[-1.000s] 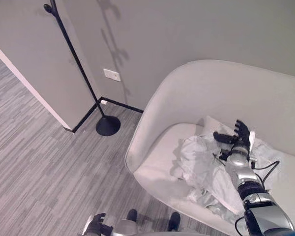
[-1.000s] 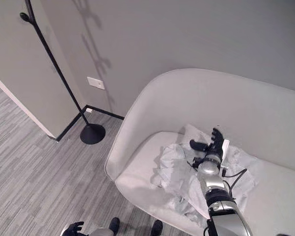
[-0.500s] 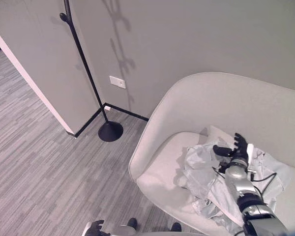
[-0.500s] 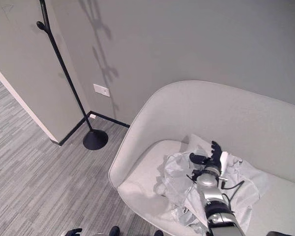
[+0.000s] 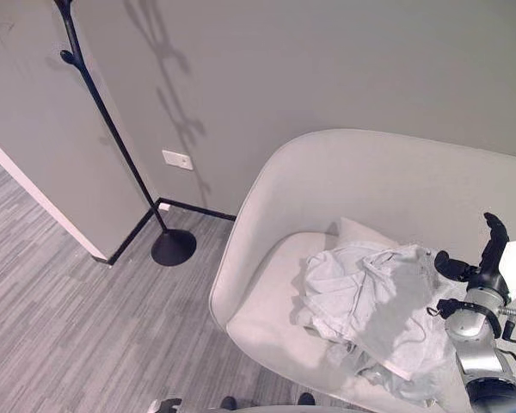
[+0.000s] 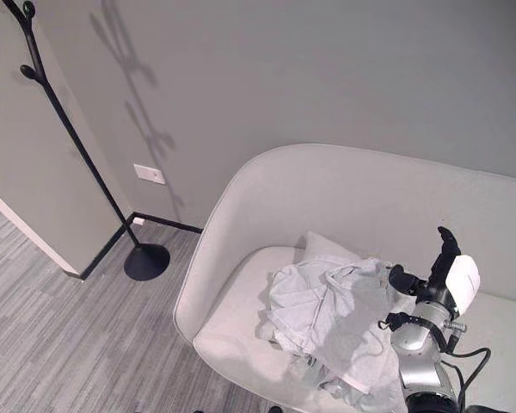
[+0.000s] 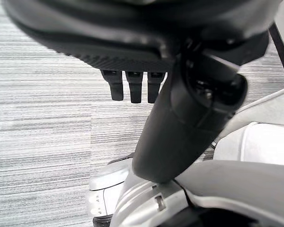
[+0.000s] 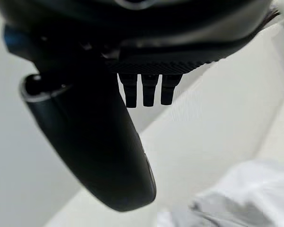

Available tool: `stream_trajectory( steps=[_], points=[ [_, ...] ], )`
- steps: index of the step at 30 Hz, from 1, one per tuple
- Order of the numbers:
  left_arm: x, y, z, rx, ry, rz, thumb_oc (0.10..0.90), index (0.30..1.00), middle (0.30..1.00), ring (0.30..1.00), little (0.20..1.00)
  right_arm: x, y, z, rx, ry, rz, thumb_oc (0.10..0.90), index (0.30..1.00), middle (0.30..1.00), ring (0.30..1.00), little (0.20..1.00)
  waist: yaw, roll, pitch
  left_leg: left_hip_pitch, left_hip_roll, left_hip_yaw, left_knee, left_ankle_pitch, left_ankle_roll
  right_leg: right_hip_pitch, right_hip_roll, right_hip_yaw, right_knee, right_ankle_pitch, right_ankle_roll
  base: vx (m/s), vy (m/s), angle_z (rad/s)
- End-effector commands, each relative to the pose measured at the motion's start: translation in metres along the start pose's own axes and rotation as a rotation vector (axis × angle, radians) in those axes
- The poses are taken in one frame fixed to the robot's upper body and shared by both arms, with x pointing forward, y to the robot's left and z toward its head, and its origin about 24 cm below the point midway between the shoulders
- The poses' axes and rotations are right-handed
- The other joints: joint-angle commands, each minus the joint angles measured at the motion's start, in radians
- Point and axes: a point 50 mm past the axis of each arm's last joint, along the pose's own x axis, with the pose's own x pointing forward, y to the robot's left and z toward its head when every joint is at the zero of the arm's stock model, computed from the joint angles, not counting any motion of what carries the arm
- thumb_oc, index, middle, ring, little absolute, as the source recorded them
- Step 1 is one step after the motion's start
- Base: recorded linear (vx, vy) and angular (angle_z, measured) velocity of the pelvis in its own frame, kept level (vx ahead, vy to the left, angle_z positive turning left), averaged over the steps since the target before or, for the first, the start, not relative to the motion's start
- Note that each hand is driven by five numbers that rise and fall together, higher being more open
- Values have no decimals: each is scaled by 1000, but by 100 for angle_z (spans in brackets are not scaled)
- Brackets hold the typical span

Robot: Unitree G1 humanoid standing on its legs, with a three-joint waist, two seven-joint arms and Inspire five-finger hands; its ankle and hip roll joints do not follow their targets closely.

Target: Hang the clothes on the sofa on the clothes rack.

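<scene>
Pale clothes point(image 5: 370, 297) lie heaped on the sofa point(image 5: 267, 258), ungrasped; right hand point(image 5: 482, 267) hovers beside them, fingers spread, clothes rack point(image 5: 112, 138) well apart.

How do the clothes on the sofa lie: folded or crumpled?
Crumpled. The clothes lie in a loose, creased heap on the sofa seat, with uneven folds and edges spilling toward the front. No neat stack shows.

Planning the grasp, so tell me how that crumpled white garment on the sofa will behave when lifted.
The white garment lies in soft folds, so it is probably floppy and will drape from whatever point is pinched. It looks thin, so likely light. The open right robot hand beside it may gather only one layer, leaving the rest trailing on the sofa.
</scene>
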Motion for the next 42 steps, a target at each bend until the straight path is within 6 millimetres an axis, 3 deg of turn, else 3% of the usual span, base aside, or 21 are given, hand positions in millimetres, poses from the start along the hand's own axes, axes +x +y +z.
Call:
stream_trajectory(
  steps=[1,9,16,19,20,27,31,34,36,37,38,39,42],
  points=[
    [3,-7,23,28,-57,-33,800,900,900,900,900,22,-7,24,118,-55,-76,800,900,900,900,900,30,-59,14,38,7,-27,4,-86,6,58,-7,39,13,-76,37,0,0,0],
    [2,-9,16,49,-44,-33,800,900,900,900,900,29,20,8,180,135,-10,800,900,900,900,900,41,-47,24,35,6,-27,4,-79,4,55,-8,41,13,-71,37,0,-4,0],
    [2,-9,18,65,-57,-41,800,900,900,900,900,38,38,6,236,251,110,800,900,900,900,900,51,-40,33,29,6,-31,4,-70,0,46,-7,43,13,-64,32,0,0,0],
    [3,-7,21,59,-67,-41,800,900,900,900,900,39,52,22,276,237,191,800,900,900,900,900,58,-37,37,24,6,-30,4,-64,-1,41,-4,46,13,-63,30,0,0,0],
    [3,-7,22,52,-67,-43,800,900,900,900,900,40,57,38,304,180,215,800,900,900,900,900,58,-35,37,23,7,-30,4,-64,-1,39,-2,51,13,-63,28,0,0,0],
    [2,-9,21,24,-56,-41,800,900,900,900,900,35,58,70,352,11,225,800,900,900,900,900,58,-33,32,27,6,-35,4,-67,-1,49,4,52,13,-78,25,10,-3,-5],
    [2,-9,19,18,-51,-39,800,900,900,900,900,31,65,70,330,6,254,800,900,900,900,900,63,-34,30,31,6,-40,4,-66,-2,56,6,50,13,-82,22,0,-2,1],
    [2,-9,21,28,-59,-44,800,900,900,900,900,23,80,62,246,42,344,800,900,900,900,900,71,-39,30,31,7,-44,4,-63,-3,59,7,45,13,-81,20,-5,-8,8],
    [3,-8,25,41,-75,-46,800,900,900,900,900,8,101,44,110,117,482,800,900,900,900,900,82,-46,32,29,8,-49,4,-59,-4,60,7,40,13,-77,17,-18,-16,4],
    [3,-7,26,44,-79,-46,800,900,900,900,900,3,107,38,84,153,524,577,566,566,566,566,85,-48,32,28,9,-51,4,-58,-4,60,7,39,13,-75,17,0,0,0],
    [4,-7,27,48,-82,-50,800,900,900,900,900,-3,112,33,52,180,564,449,373,373,373,373,88,-51,33,28,10,-53,4,-57,-4,60,7,36,13,-73,17,0,0,0],
    [4,-7,28,51,-85,-57,800,900,900,900,900,-10,117,22,9,226,605,402,302,302,302,302,92,-53,32,26,11,-56,4,-56,-4,60,7,34,13,-72,17,0,0,0],
    [5,-4,33,55,-100,-62,800,900,900,900,900,-33,128,2,-85,307,722,400,300,300,300,300,102,-58,33,22,9,-66,4,-53,-4,62,7,24,13,-72,16,0,0,0]
  ],
)
